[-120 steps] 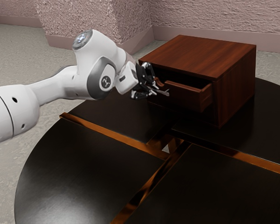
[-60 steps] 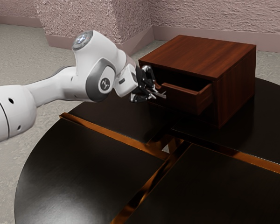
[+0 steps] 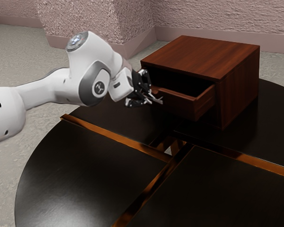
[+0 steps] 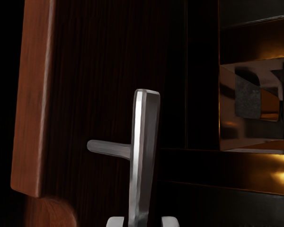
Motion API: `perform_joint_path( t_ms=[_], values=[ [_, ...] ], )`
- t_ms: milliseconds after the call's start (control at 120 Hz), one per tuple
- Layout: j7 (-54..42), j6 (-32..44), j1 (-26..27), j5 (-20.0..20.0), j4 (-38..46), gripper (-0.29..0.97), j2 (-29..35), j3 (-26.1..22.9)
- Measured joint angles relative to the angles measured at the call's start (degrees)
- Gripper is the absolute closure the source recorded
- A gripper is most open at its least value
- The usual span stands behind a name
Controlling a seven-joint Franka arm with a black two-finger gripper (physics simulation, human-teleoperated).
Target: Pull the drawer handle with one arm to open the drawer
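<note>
Well, the black gripper (image 3: pixel 149 96) was clamped on the slim, brushed-metal bar handle (image 4: pixel 144 156), and the glossy dark-wood drawer (image 3: pixel 184 100) stood partly out of its boxy cabinet (image 3: pixel 213 56) on the round black table (image 3: pixel 75 179).

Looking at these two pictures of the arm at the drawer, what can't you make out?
Drawer inside: exterior view, in shadow under the cabinet top and behind the drawer's own front.
Handle: the end by the hand is cut off at the wrist view's edge; the gripper covers much of it in the exterior view.
Arm: its base lies past the exterior view's left edge.
</note>
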State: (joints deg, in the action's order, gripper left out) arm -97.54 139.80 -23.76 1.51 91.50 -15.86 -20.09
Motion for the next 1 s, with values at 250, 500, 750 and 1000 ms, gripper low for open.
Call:
perform_joint_path(
  t_ms=[250,500,750,1000],
  values=[
    [-0.02,-0.27,-0.63,0.11,1.87,0.68,1.72,0.05],
    [-0.1,-0.8,-0.6,0.1,3.4,0.68,3.21,0.0],
    [-0.2,-1.46,-0.65,0.17,5.5,0.68,5.11,-0.02],
    [-0.25,-1.85,-0.51,0.3,8.22,0.68,7.58,0.4]
  ],
)
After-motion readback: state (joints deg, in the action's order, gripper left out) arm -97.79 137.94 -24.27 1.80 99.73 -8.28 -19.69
